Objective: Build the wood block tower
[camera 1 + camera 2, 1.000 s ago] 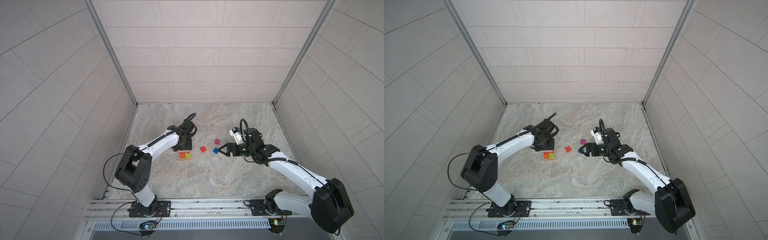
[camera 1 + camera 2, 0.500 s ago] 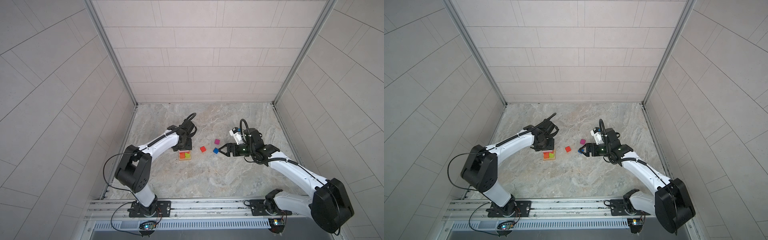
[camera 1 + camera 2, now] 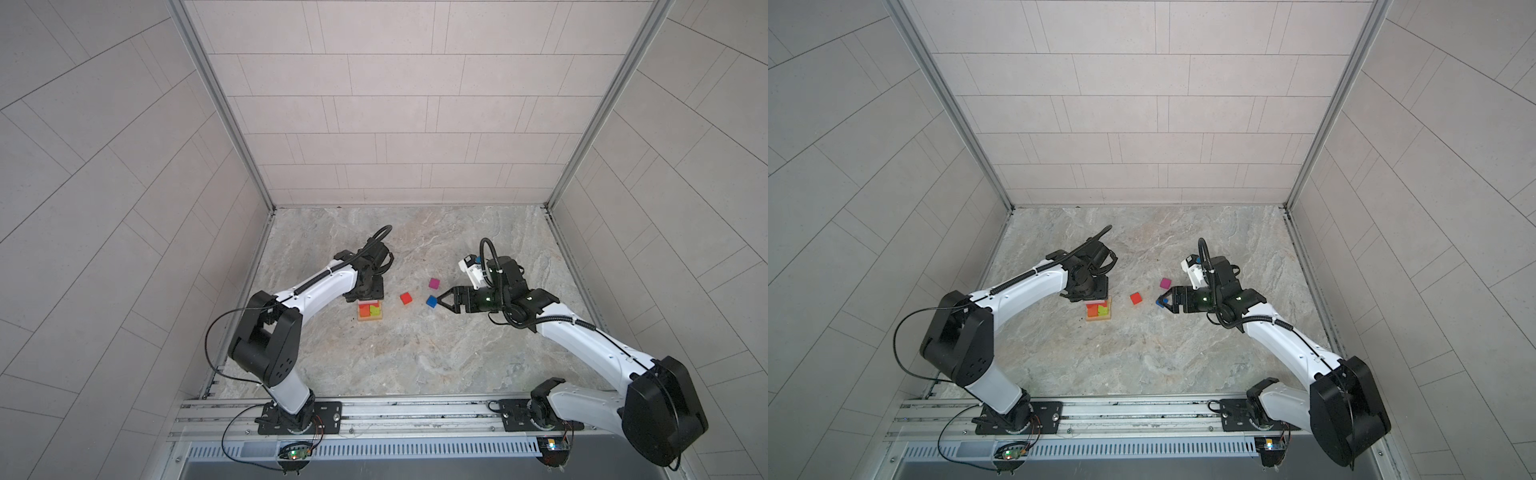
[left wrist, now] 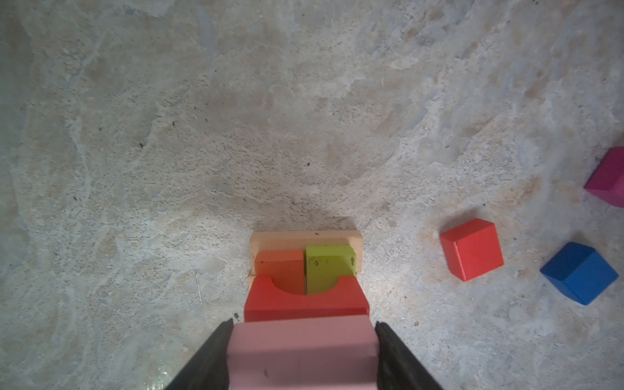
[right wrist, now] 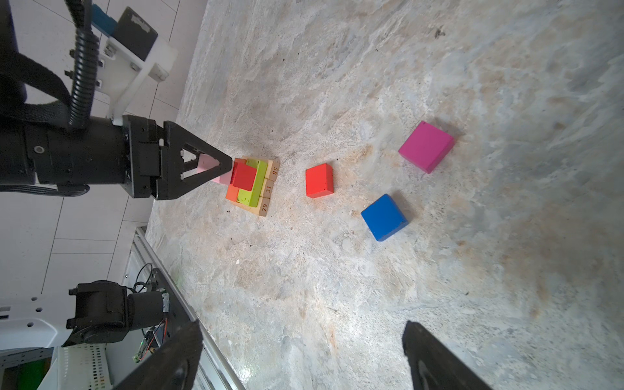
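Observation:
The tower point(image 3: 370, 311) point(image 3: 1098, 309) stands on the floor as tan bars point(image 4: 305, 238) with an orange oblong point(image 4: 278, 266) and a lime oblong point(image 4: 329, 266) on them. A red arch point(image 4: 304, 302) point(image 5: 243, 175) lies across those two. My left gripper point(image 4: 304, 325) point(image 3: 365, 296) is shut on a pink oblong point(image 4: 302, 351) point(image 5: 206, 162), held right at the arch; I cannot tell whether they touch. A red cube point(image 3: 406, 298), a magenta cube point(image 3: 434, 283) and a blue cube point(image 3: 432, 301) lie loose. My right gripper point(image 3: 444, 299) point(image 5: 302, 331) is open just short of the blue cube point(image 5: 384, 217).
Tiled walls close in the floor on three sides. A metal rail point(image 3: 415, 409) carrying both arm bases runs along the front. The red cube point(image 5: 319, 180) lies between the tower and the other two cubes. A white basket point(image 5: 84, 368) sits beyond the rail.

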`<state>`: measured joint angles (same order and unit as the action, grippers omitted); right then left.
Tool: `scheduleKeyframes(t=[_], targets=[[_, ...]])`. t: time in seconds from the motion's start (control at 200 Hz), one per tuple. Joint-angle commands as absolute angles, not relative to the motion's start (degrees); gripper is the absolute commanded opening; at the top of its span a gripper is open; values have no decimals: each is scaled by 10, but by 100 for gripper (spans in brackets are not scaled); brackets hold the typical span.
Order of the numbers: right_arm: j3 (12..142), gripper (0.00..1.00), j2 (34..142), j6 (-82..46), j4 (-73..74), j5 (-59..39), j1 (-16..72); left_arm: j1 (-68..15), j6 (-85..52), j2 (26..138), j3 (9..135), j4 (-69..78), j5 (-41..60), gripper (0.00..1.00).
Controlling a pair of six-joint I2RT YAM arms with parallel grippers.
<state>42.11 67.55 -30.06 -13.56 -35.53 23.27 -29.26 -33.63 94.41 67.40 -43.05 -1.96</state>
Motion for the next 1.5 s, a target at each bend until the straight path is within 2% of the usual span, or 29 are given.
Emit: scheduleKeyframes(t=[0.0,0.806,1.491], targets=[[430,94,673,-291,-143,-348,236,-290,-338,940,674,-428,-24,57],[433,94,674,-290,-146,-349,236,-291,-340,948,670,-431,-29,59],[437,94,679,-286,-152,-348,236,-291,-337,946,674,-445,-29,68]])
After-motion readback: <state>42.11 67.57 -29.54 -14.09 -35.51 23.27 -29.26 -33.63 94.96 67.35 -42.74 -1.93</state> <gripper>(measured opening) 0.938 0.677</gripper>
